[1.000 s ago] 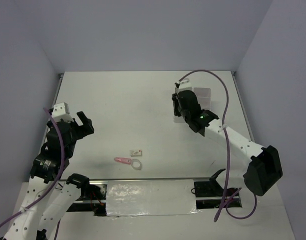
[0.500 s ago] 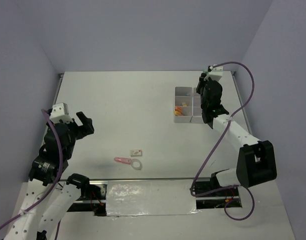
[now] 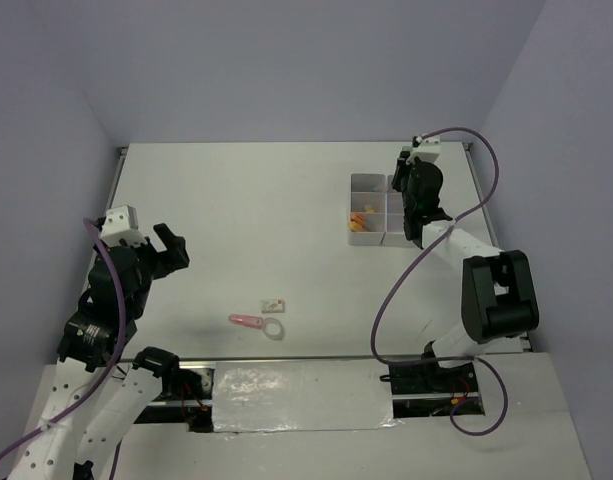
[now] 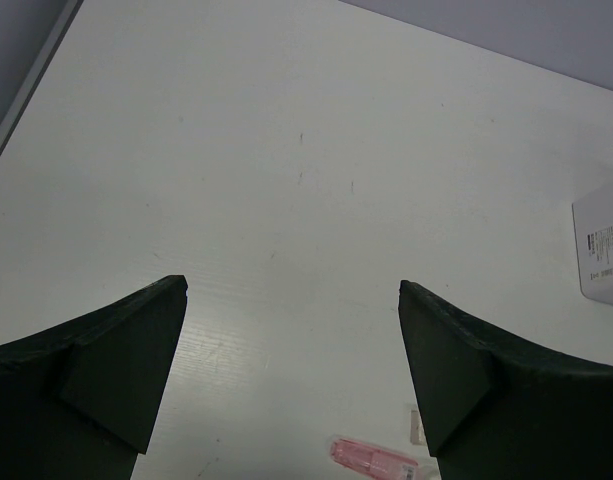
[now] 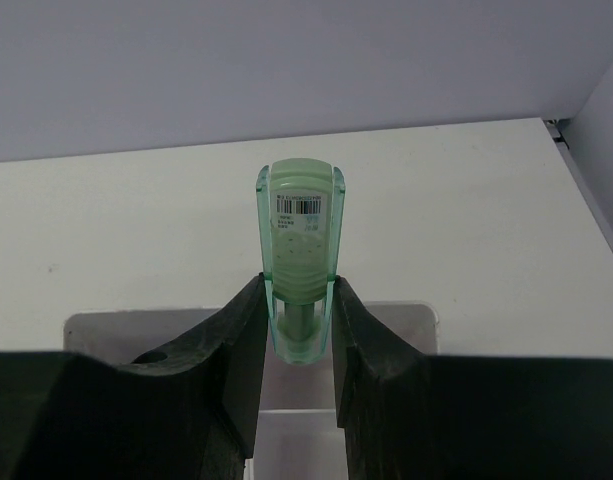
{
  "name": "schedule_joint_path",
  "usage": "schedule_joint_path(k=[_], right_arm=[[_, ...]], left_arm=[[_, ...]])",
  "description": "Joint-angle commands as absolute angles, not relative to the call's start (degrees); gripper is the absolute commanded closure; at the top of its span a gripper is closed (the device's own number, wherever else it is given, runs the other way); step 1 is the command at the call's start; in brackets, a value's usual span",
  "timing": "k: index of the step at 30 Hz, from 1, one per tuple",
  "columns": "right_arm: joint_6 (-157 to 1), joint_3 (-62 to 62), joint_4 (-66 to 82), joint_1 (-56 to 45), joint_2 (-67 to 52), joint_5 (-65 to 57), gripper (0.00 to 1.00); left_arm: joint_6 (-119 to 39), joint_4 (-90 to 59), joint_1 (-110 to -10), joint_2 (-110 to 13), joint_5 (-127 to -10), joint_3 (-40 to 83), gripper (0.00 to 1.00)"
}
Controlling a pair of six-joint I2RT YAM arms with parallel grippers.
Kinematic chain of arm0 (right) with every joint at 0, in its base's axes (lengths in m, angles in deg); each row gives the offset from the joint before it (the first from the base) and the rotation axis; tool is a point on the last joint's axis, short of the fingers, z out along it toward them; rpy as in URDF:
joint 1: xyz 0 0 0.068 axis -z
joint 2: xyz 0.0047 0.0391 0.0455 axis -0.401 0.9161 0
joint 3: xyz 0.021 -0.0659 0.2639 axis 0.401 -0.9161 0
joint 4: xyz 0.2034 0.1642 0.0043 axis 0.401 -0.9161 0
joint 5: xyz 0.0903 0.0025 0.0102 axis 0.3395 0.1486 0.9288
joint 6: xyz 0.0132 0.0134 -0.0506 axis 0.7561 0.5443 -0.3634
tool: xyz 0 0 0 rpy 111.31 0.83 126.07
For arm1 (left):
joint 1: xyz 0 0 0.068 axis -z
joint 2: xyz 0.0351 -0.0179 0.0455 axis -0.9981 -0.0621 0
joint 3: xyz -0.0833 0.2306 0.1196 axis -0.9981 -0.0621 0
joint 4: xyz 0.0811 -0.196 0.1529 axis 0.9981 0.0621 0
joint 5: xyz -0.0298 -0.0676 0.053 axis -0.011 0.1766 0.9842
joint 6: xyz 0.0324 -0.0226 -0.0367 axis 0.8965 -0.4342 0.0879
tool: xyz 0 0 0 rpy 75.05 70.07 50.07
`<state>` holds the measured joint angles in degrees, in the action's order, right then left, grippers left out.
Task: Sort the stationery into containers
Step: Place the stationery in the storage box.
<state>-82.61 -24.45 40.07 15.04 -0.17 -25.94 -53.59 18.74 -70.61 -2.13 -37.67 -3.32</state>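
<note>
Right gripper (image 5: 298, 300) clenched on green piece (image 5: 300, 240) above the containers (image 3: 368, 240). Left gripper (image 4: 292, 288) released, jaws wide apart, over the tabletop (image 4: 306, 150).

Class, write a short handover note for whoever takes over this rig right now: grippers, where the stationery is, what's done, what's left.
Left gripper: open, empty, above the table.
Right gripper: shut on a green piece, held over the container.
Done: orange pieces lie in a left-column compartment.
Left: release the green piece into the container, then sort the pink piece, clear ring and small white piece lying on the table near the arms' bases.
</note>
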Motion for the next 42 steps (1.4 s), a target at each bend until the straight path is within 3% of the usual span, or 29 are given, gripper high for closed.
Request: schedule_joint_path(k=[1,16,29,30,31,34,37,42], right_arm=[[-82.54,-24.59,46.84,15.9,0.59,-24.63,1.0],[-83.25,-27.75,50.88,16.87,3.93,-26.38,1.0],[-83.77,-28.19,50.88,17.4,5.95,-27.0,0.83],[-83.77,-28.36,51.06,17.58,5.6,-26.83,0.8],[-83.69,-28.54,51.67,17.49,5.43,-26.74,0.68],[-83.69,-29.07,52.11,17.58,4.81,-26.74,0.49],[-83.6,-29.42,52.38,17.49,4.64,-26.74,0.4],[-83.34,-29.59,52.46,17.4,3.93,-26.04,0.35]], left_arm=[[-52.08,16.18,-70.45,-2.42,-38.5,-2.67,0.01],[-51.82,16.09,-70.45,-2.95,-38.42,-2.66,0.01],[-51.73,16.09,-70.45,-2.6,-38.24,-2.58,0.01],[-51.73,16.09,-70.45,-2.6,-38.15,-2.66,0.01],[-51.64,16.09,-70.45,-2.51,-38.15,-2.58,0.01],[-51.64,16.09,-70.45,-2.51,-38.24,-2.66,0.01],[-51.56,16.09,-70.45,-2.34,-38.33,-2.66,0.01],[-51.47,16.09,-70.45,-2.34,-38.41,-2.66,0.01]])
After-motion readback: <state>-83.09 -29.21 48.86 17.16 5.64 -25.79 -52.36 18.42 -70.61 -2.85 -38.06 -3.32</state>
